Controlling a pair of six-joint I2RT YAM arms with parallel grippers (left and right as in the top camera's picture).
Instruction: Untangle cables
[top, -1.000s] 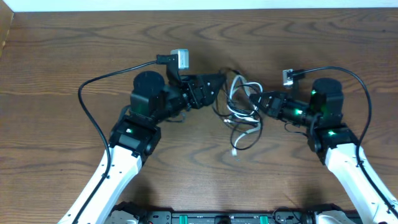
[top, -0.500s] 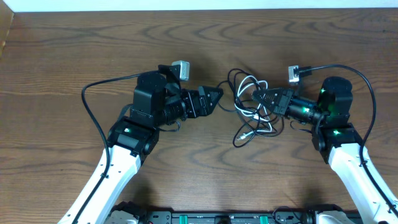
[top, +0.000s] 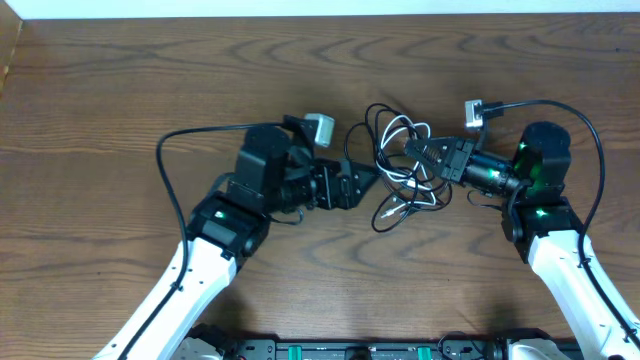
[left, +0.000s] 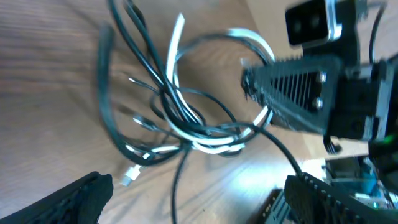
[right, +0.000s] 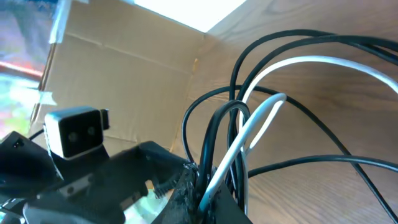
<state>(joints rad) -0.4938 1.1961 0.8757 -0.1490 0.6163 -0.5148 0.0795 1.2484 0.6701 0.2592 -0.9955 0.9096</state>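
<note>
The cables (top: 402, 165), one black and one white, hang as a tangled bundle above the table's middle. My right gripper (top: 428, 156) is shut on several strands at the bundle's right side. The right wrist view shows black cable (right: 298, 38) and white cable (right: 323, 62) looping out from the pinched jaws of the right gripper (right: 214, 194). My left gripper (top: 362, 186) is open just left of the bundle, holding nothing. In the left wrist view the loops (left: 186, 118) and a white plug (left: 129, 177) lie ahead of the wide-apart fingers of the left gripper (left: 205, 208).
The wooden table (top: 120, 90) extends bare to the left and back. Thick black arm cables (top: 165, 170) (top: 590, 150) arc beside each arm. A cardboard box (right: 124, 68) stands beyond the table's edge in the right wrist view.
The right gripper lifted the bundle a little and kept its hold. The left gripper opened wider and moved right and toward the table's front, to the bundle's lower left.
</note>
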